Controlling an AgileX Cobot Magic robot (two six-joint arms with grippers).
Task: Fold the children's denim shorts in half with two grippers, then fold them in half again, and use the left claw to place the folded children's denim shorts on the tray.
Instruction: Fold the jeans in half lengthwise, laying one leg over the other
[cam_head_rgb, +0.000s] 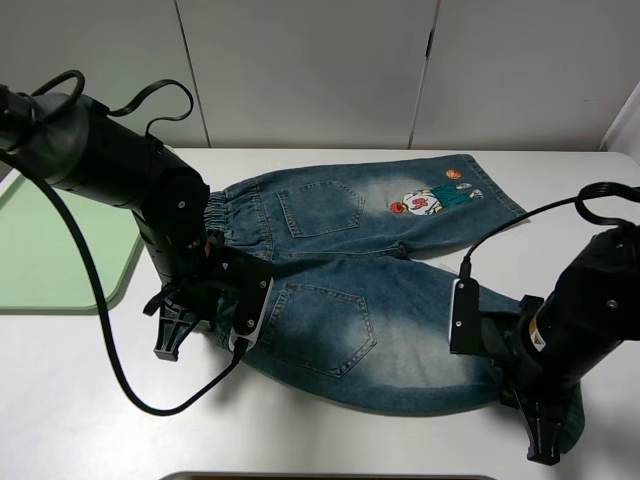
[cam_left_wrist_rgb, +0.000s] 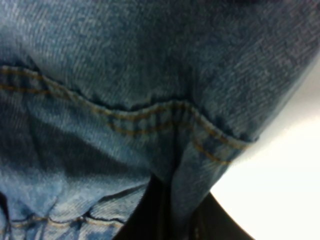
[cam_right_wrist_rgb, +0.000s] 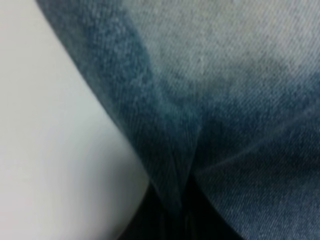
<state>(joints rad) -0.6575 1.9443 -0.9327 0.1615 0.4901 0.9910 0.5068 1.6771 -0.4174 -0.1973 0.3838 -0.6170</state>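
fingers (cam_left_wrist_rgb: 145, 222) of the left claw (cam_left_wrist_rgb: 175, 220) are seen pressed together on a raised fold of the children's denim shorts (cam_left_wrist_rgb: 150, 75), and a stitched seam is gathered up just beyond the pinch. those of the right gripper (cam_right_wrist_rgb: 172, 220) are likewise closed on a ridge of denim, but they are shown only as a dark blur and their edges cannot be made out

from the high camera the children's denim shorts (cam_head_rgb: 330, 330) are seen spread on the white table (cam_head_rgb: 100, 420) just beside the tray (cam_head_rgb: 60, 250), not on it. the elastic waistband (cam_head_rgb: 222, 215) is turned toward the tray and both legs are stretched away from it. whether the waistband touches the tray's rim cannot be told, since that spot is covered by the left arm

the left claw (cam_head_rgb: 172, 338) is set at the waist end of one leg, the end nearest the tray. the right gripper (cam_head_rgb: 545, 448) is set at the hem of that same leg, the end farthest from the tray. both claws are pointed down at the table

two back pockets (cam_head_rgb: 320, 210) are shown face up, one on each leg. a cartoon patch (cam_head_rgb: 430, 197) is carried on the other leg, the one that is not gripped, near the hem that lies far from the tray. whitish worn areas are spread over both legs
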